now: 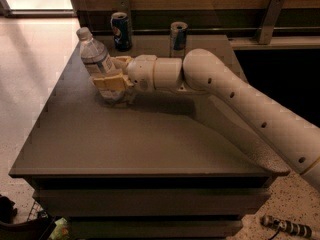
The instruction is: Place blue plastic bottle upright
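Observation:
The blue plastic bottle (96, 56) is a clear bottle with a white cap and a white-and-blue label. It stands on the far left part of the grey table (150, 139), tilted with its cap leaning to the left, its base near or on the surface. My gripper (112, 76) reaches in from the right on a white arm and is shut on the bottle's lower half, one tan finger (109, 81) in front and one behind.
A dark blue soda can (120, 31) and a slim silver-blue can (178, 35) stand upright at the table's far edge, behind the arm. A wooden wall panel runs behind the table. The floor drops away on the left side.

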Tool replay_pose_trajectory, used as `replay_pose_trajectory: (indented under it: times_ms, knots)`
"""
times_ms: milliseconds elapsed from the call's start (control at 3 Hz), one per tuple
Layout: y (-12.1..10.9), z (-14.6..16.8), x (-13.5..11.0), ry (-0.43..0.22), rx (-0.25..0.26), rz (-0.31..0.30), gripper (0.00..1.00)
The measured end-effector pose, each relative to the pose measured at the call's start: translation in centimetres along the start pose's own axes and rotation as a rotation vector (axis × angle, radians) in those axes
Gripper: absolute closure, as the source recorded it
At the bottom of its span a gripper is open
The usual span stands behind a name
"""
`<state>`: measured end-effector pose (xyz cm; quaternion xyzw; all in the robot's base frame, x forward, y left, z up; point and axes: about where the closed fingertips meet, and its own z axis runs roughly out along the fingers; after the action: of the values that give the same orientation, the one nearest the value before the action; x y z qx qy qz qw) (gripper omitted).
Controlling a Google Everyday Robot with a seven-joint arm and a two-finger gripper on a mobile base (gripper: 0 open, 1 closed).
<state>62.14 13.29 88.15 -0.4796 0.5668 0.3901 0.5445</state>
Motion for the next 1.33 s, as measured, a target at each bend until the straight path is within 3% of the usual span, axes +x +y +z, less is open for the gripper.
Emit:
replay_pose_trajectory:
  times_ms: [667, 1333]
  knots:
    - [-0.03, -0.36, 0.03, -0.003, 0.012, 0.007, 0.99]
    - [-0.02, -0.36, 0.00, -0.003, 0.012, 0.007, 0.53]
